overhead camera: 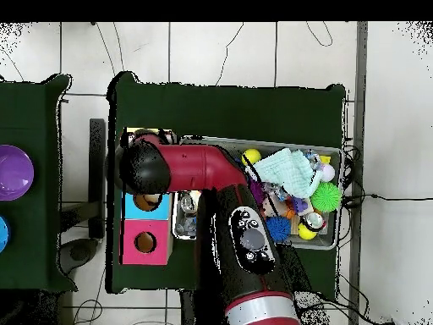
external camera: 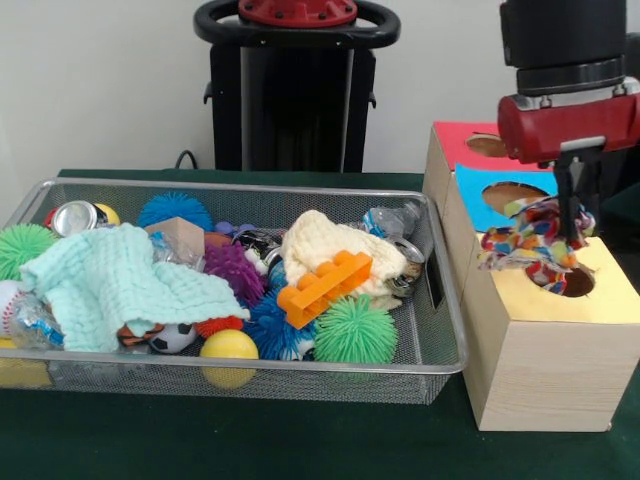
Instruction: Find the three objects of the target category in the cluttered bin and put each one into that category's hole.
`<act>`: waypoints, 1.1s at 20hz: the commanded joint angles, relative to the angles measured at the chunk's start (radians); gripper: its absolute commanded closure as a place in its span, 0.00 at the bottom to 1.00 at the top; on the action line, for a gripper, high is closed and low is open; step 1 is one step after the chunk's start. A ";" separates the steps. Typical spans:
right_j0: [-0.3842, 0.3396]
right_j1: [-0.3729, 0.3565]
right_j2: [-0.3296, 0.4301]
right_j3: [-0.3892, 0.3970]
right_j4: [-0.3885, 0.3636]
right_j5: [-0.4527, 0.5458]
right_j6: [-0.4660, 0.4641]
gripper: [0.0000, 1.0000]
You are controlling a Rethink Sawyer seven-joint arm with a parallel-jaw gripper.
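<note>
My gripper (external camera: pixel 572 228) hangs over the wooden box (external camera: pixel 540 370) at the right, shut on a crumpled multicoloured cloth. The cloth dangles just above the yellow panel, over its round hole (external camera: pixel 579 283). Behind it lie a blue panel with a hole (external camera: pixel 513 192) and a red panel with a hole (external camera: pixel 487 145). In the overhead view the arm (overhead camera: pixel 203 169) covers the gripper and the yellow end of the box; the blue panel (overhead camera: pixel 135 206) and the red panel (overhead camera: pixel 144 242) show.
A wire bin (external camera: pixel 440 335) left of the box holds an orange brick (external camera: pixel 322 287), a green spiky ball (external camera: pixel 355 330), a yellow ball (external camera: pixel 229 346), a mint cloth (external camera: pixel 120 285), a cream knit (external camera: pixel 325 243) and cans (external camera: pixel 75 216). A purple plate (overhead camera: pixel 13 172) sits on a side table.
</note>
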 commanded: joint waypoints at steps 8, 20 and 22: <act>0.093 0.193 -0.011 -0.042 0.068 0.122 0.171 1.00; 0.207 0.325 -0.171 -0.169 0.038 0.143 0.189 1.00; 0.221 0.324 -0.198 -0.175 0.034 0.148 0.191 1.00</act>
